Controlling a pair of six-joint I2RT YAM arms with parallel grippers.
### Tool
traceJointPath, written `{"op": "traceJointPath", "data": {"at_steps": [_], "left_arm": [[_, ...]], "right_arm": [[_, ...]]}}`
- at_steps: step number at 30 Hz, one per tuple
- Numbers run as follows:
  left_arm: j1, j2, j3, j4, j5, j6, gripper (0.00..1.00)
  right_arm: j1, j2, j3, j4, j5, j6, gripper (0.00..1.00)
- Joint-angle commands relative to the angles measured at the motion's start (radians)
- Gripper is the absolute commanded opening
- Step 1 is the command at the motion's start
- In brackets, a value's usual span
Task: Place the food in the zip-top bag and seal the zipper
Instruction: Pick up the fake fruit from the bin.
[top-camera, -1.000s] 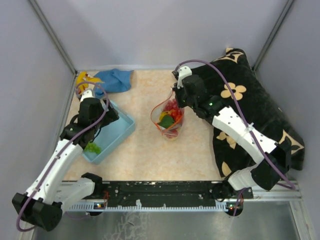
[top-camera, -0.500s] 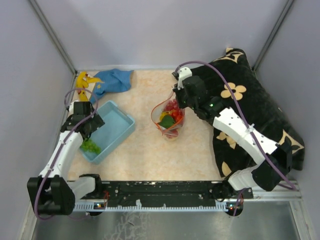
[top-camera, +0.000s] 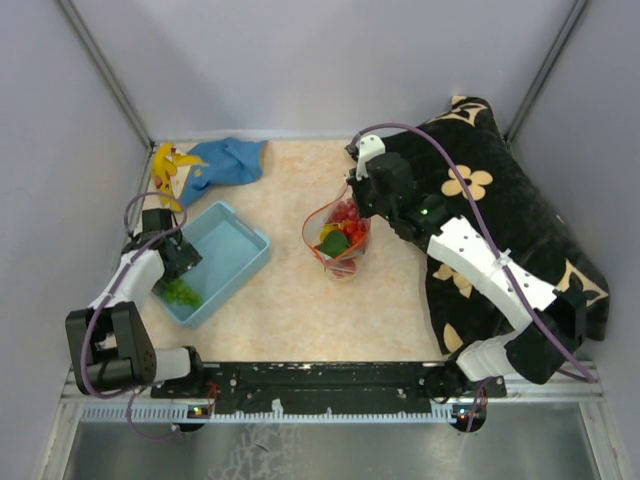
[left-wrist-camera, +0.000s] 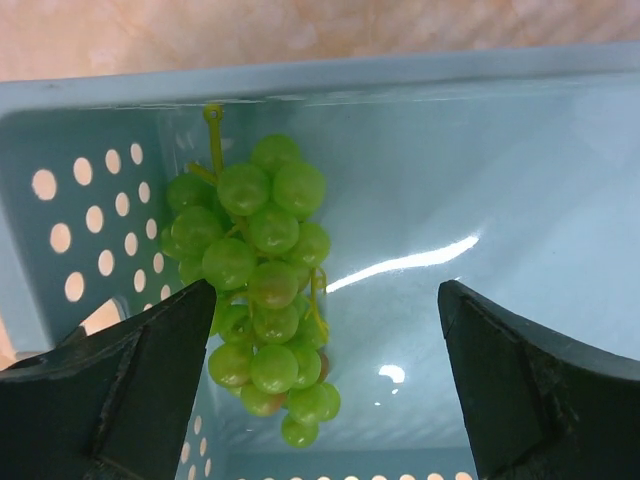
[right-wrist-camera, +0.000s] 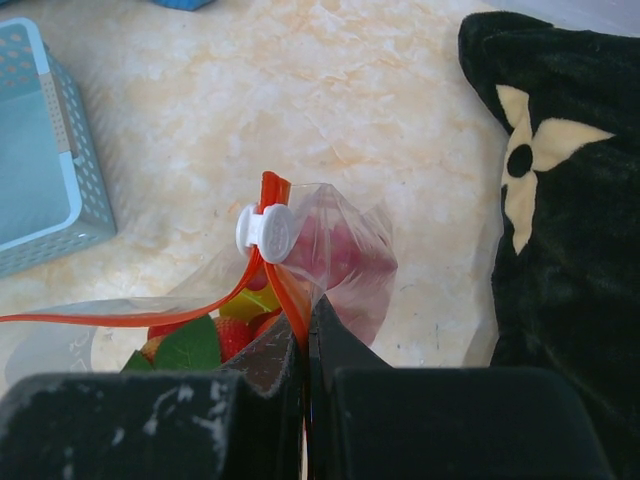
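The clear zip-top bag (top-camera: 338, 238) stands open mid-table with red strawberries (right-wrist-camera: 232, 335), a yellow fruit and green leaves inside. My right gripper (right-wrist-camera: 306, 335) is shut on the bag's orange-red zipper strip (right-wrist-camera: 285, 290), just below its white end piece (right-wrist-camera: 264, 232). A bunch of green grapes (left-wrist-camera: 258, 270) lies in the light-blue basket (top-camera: 235, 262), also seen from above (top-camera: 182, 293). My left gripper (left-wrist-camera: 325, 340) is open just above the grapes, its left finger (left-wrist-camera: 150, 370) beside the bunch.
A blue cloth (top-camera: 228, 160) with a yellow pattern lies at the back left. A black flowered cushion (top-camera: 510, 230) fills the right side under my right arm. The basket's perforated wall (left-wrist-camera: 85, 215) is close to my left finger.
My left arm has drawn back toward the left wall and lowered its gripper over the grapes in the basket's near corner. The right gripper and the bag have stayed put.
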Motion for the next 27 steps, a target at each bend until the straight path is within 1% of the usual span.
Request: {"op": "traceJointPath", "data": {"at_steps": [1,5,7,10,14,21,27], "left_arm": [[0.051,0.048,0.002,0.051,0.115,0.008,0.96],[0.058,0.1,0.017,0.053,0.175,0.025,0.93],[0.057,0.124,0.026,0.052,0.206,0.033,0.9],[0.058,0.141,0.033,0.058,0.25,0.041,0.78],[0.059,0.13,0.034,0.068,0.269,0.053,0.56],[0.058,0.111,0.031,0.087,0.31,0.068,0.31],[0.059,0.087,0.035,0.086,0.319,0.077,0.12]], "right_arm": [[-0.008,-0.049,0.007,0.084,0.013,-0.012,0.0],[-0.008,-0.054,0.002,0.09,0.016,-0.011,0.0],[-0.008,-0.055,0.002,0.091,0.02,-0.011,0.0],[-0.008,-0.058,-0.002,0.092,0.023,-0.01,0.0],[-0.008,-0.063,-0.007,0.098,0.03,-0.01,0.0],[-0.007,-0.065,-0.008,0.099,0.031,-0.011,0.0],[-0.008,-0.066,-0.009,0.1,0.032,-0.01,0.0]]}}
